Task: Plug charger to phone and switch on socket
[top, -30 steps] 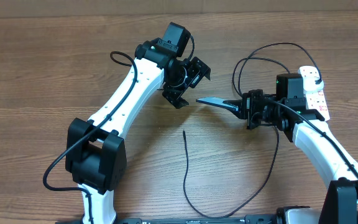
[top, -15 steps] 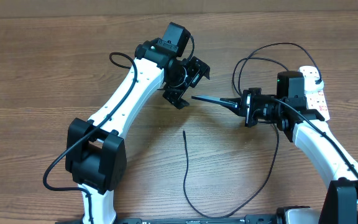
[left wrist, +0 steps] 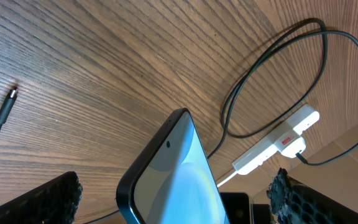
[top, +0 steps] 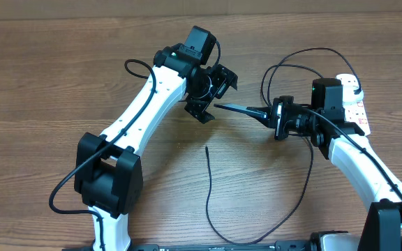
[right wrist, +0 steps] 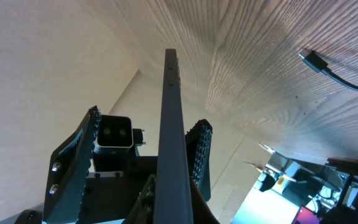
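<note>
My right gripper (top: 274, 117) is shut on the phone (top: 239, 109) and holds it above the table, edge-on, pointing left. The phone's free end sits between the open fingers of my left gripper (top: 215, 94), which do not touch it. In the left wrist view the phone's blue screen (left wrist: 176, 165) rises between the two fingers. The right wrist view shows its dark edge (right wrist: 169, 112). The charger cable's loose tip (top: 207, 149) lies on the wood below the grippers. Its plug (top: 326, 93) stands in the white socket (top: 353, 104) at the right.
The black cable runs from the tip down to the front edge (top: 218, 233), then curves up past the right arm and loops (top: 292, 63) beside the socket. The socket also shows in the left wrist view (left wrist: 278, 140). A wall edge runs along the back.
My right gripper has raised the phone a little, and the phone has turned more edge-on. Its free end now sits between the left gripper's open fingers. The left arm has barely moved.
</note>
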Robot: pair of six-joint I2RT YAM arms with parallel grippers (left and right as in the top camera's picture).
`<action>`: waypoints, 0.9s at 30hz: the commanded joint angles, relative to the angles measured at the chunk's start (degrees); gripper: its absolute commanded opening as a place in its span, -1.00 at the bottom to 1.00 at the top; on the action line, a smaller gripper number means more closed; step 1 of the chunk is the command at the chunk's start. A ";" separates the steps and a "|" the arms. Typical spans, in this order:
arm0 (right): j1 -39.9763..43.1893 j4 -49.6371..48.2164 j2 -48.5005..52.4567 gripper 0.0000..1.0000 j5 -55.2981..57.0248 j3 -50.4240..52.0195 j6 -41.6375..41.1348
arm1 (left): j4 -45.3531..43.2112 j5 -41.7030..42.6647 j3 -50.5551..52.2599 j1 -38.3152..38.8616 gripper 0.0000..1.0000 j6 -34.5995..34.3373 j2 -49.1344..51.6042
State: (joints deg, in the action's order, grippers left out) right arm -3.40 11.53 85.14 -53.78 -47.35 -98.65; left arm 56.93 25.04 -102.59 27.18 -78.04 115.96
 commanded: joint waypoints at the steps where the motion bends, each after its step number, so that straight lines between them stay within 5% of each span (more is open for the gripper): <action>1: 0.15 -0.83 -0.11 -0.93 -2.03 -0.61 -1.14 | -0.24 0.48 -1.18 0.50 1.00 -0.85 -0.96; 27: -0.72 -7.65 -0.11 -0.93 -1.57 -0.61 -9.68 | -2.67 0.83 -1.18 1.14 1.00 -7.41 -0.96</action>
State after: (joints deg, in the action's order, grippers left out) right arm -3.86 4.91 85.14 -53.80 -47.35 -106.80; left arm 54.63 25.06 -102.59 28.05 -83.02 115.96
